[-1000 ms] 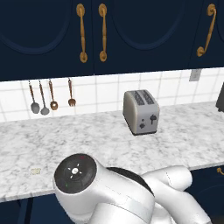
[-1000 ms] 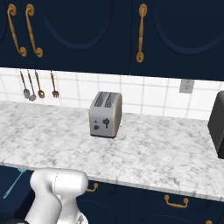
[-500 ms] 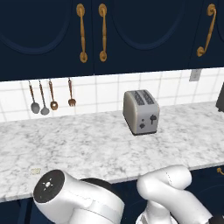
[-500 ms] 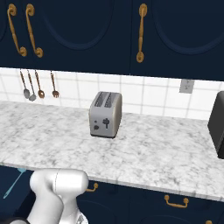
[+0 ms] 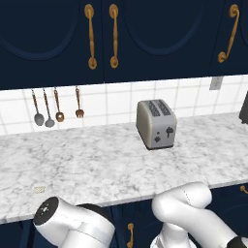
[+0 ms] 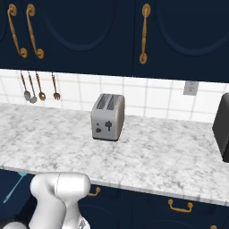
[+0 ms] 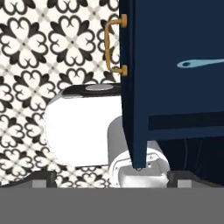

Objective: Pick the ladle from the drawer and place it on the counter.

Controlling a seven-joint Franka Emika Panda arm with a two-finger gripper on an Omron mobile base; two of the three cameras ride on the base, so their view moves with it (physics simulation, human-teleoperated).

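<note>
A navy kitchen with white tiles, and in the left base view the marbled surface runs wide, a toaster standing near the wall and spoons hanging on the tiles. The arm folds down below the stone's front edge.

Over to the right base view: a sliver of the light-blue ladle peeks out low at the left, beneath the surface, apart from the arm.

Now the hand view: the open drawer with its brass handle hangs over a patterned floor, and the ladle's thin handle end, with its small hole, lies inside on the dark bottom. The claw's fingertips sit at the very bottom, apparently empty; how wide they stand, I cannot tell.

The danger, I'd judge: that slim handle lies flat, so fingers could skate over it, or the hand could knock the drawer's wall going in.
</note>
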